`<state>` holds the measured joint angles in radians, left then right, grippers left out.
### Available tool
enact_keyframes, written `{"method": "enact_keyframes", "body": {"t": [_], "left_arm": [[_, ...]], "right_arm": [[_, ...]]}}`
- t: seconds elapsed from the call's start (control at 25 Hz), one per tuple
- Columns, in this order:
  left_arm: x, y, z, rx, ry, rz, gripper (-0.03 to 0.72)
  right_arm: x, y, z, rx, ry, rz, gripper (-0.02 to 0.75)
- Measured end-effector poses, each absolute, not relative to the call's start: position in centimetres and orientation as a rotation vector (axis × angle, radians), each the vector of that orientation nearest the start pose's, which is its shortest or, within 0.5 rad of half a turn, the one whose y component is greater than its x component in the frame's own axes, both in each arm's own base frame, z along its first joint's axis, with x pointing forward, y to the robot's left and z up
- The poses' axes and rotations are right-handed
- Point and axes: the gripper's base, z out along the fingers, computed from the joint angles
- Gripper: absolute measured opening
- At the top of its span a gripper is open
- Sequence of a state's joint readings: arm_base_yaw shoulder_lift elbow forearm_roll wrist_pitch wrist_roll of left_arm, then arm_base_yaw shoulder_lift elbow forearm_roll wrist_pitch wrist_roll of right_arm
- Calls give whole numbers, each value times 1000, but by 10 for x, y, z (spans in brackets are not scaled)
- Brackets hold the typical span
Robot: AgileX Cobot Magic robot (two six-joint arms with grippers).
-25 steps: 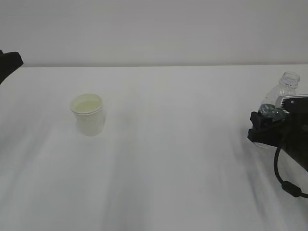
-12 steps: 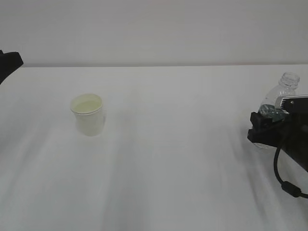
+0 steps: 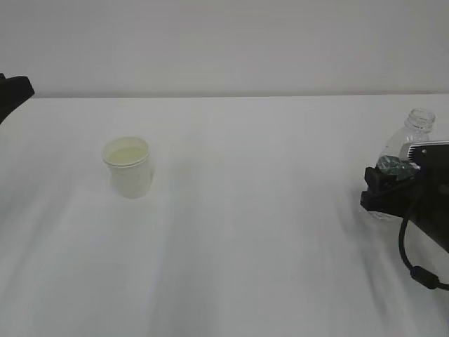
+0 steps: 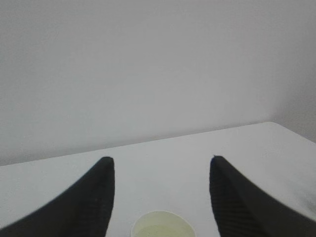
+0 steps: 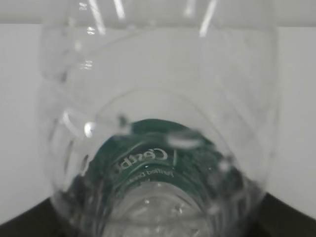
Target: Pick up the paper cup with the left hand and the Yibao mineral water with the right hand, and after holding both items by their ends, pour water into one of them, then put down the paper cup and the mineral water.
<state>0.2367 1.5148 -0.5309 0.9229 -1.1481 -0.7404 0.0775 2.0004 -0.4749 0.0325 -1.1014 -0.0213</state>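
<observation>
**Hidden and cut-off parts**

Exterior view: the left hand [image 3: 14,91] shows only as a black corner at the left edge, all but the jaw tips out of frame. The right hand [image 3: 387,188] covers the lower body of the Yibao mineral water [image 3: 414,133]; label barely visible, arm cut by right edge. Left wrist view: paper cup [image 4: 163,227] cropped at bottom, only rim shows. Right wrist view: bottle fills frame, blurred; label print mirrored, partly readable; jaws just dark corners.
</observation>
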Motion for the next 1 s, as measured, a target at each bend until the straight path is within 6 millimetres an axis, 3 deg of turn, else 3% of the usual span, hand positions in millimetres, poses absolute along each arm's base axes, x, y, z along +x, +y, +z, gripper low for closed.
{"method": "enact_keyframes", "body": {"t": [0.6,1.0], "left_arm": [[267,-4,227,284,1557,-629,419],[267,-4,227,284,1557,-629,417]], "right_arm": [[290,20,75,-69,1906,22,448],[277,22,69,-97,1957,37,583]]}}
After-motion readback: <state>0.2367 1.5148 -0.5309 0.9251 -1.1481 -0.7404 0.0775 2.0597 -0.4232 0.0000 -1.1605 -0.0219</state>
